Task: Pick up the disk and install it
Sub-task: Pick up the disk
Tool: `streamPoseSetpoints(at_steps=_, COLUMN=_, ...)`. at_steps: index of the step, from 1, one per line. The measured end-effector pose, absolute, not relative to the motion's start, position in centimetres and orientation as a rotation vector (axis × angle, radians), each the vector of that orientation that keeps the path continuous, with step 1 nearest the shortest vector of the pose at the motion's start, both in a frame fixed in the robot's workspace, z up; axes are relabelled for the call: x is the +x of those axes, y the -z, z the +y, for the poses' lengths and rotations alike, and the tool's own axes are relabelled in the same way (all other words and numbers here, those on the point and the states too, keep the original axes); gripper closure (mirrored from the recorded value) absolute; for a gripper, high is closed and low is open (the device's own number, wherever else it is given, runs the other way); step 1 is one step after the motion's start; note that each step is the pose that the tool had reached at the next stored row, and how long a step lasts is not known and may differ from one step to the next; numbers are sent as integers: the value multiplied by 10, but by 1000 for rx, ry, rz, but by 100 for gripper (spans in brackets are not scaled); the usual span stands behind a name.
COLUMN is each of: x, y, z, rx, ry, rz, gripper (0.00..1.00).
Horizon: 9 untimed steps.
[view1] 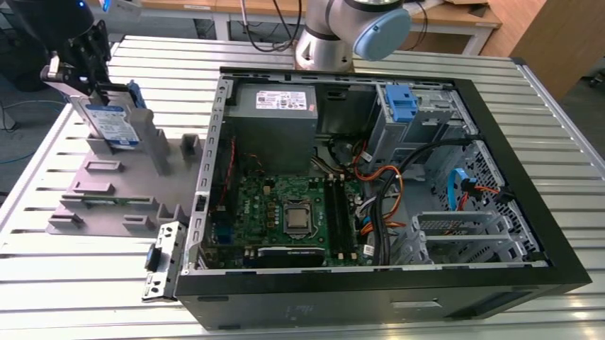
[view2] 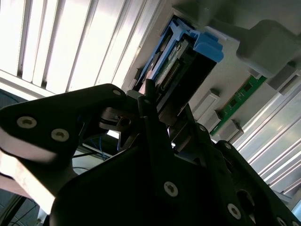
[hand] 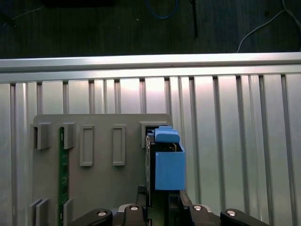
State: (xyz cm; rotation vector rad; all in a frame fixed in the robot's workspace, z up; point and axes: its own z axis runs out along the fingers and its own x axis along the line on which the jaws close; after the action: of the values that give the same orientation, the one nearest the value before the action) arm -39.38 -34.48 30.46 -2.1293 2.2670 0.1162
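The gripper (hand: 159, 201) is clamped on the top end of the disk (hand: 168, 169), which stands upright at a grey holder (view1: 113, 185) beside the open computer case (view1: 529, 177), on the exterior view's left; gripped, it seems, but not yet inside the case or installed

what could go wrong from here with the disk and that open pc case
1. The disk stands upright on the grey holder with the gripper at its top edge. A tilted lift might catch its blue side rails on the holder's slot walls.
2. Inside the open case, black and orange cables loop beside the drive bays, so the disk could snag them going in.
3. A green board sits in the same holder and might get knocked.
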Motion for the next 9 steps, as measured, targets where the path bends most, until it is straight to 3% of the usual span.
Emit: streamPoseSetpoints(at_steps=9, x=-394, y=-307, z=-345, rx=-2129, ry=-116, rz=2267, gripper=65)
